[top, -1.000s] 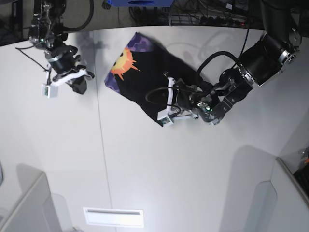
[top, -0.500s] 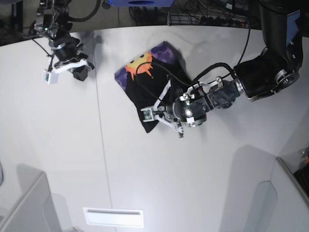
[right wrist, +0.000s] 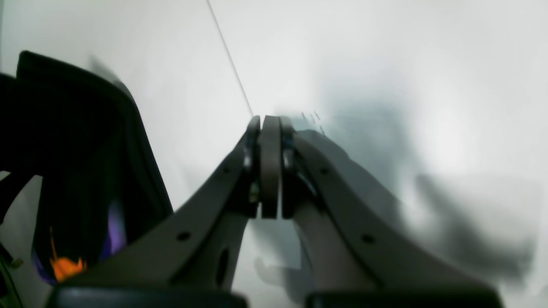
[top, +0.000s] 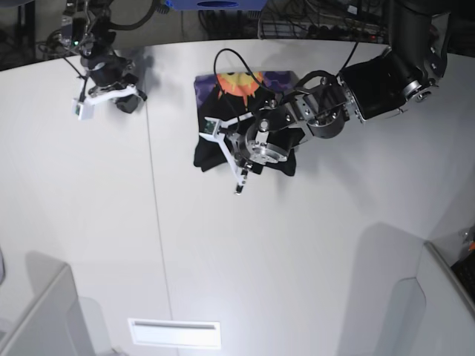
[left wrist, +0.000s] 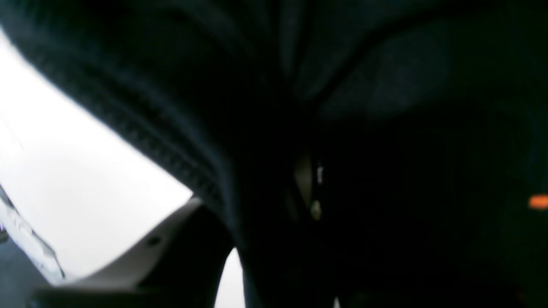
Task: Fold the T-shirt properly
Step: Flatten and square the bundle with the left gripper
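The black T-shirt [top: 223, 141] lies bunched near the far middle of the white table [top: 297, 259], its orange sun print [top: 239, 80] and purple pattern on the far side. My left gripper [top: 217, 152] sits on the shirt's near left part; in the left wrist view black cloth [left wrist: 342, 128] fills the frame and only one grey finger [left wrist: 150, 252] shows, so it looks shut on the cloth. My right gripper [top: 128, 104] is shut and empty over bare table at the far left, apart from the shirt. In its wrist view its tip [right wrist: 265, 124] is closed and the shirt [right wrist: 85, 171] lies to the left.
A thin seam [top: 154, 193] runs down the table left of the shirt. A white slot plate [top: 174, 334] sits at the near edge. Grey panels stand at the near left [top: 44, 319] and near right [top: 415, 311]. Cables and a wire basket [top: 312, 26] lie behind the table.
My left gripper has swung left and toward the table's back, dragging the shirt with it; the shirt is more bunched and the sun print faces the far edge. My right gripper has moved back.
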`<state>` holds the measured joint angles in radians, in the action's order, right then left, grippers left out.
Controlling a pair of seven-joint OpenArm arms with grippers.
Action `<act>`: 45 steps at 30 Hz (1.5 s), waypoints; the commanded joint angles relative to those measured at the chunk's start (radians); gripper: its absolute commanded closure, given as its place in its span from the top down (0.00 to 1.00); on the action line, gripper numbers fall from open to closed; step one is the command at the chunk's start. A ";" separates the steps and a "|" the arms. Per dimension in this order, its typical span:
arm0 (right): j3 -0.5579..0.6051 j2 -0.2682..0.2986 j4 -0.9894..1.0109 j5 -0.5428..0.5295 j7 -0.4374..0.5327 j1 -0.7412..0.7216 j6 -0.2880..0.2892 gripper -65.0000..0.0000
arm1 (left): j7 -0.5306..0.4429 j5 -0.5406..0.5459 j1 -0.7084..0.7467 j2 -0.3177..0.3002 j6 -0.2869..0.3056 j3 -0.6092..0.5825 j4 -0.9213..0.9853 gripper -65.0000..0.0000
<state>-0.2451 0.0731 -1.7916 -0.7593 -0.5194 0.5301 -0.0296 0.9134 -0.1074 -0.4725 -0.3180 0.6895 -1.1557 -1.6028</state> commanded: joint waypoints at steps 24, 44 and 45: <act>-0.078 -0.022 -0.009 -0.009 0.011 0.008 0.006 0.00 | 0.098 0.008 0.034 0.023 0.009 0.012 -0.015 0.00; -0.075 -0.022 -0.011 -0.010 0.011 0.017 0.009 0.00 | 0.098 -0.001 -0.015 0.027 0.009 0.013 -0.017 0.25; -0.075 -0.022 -0.011 -0.010 0.011 0.017 0.009 0.00 | 0.098 -0.001 -0.016 0.027 0.009 0.013 -0.017 0.33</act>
<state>-0.3187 0.0460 -1.7851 -0.7593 -0.5232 0.5442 -0.0296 1.0039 -0.1051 -0.4660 -0.2913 0.6895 -1.1469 -1.6081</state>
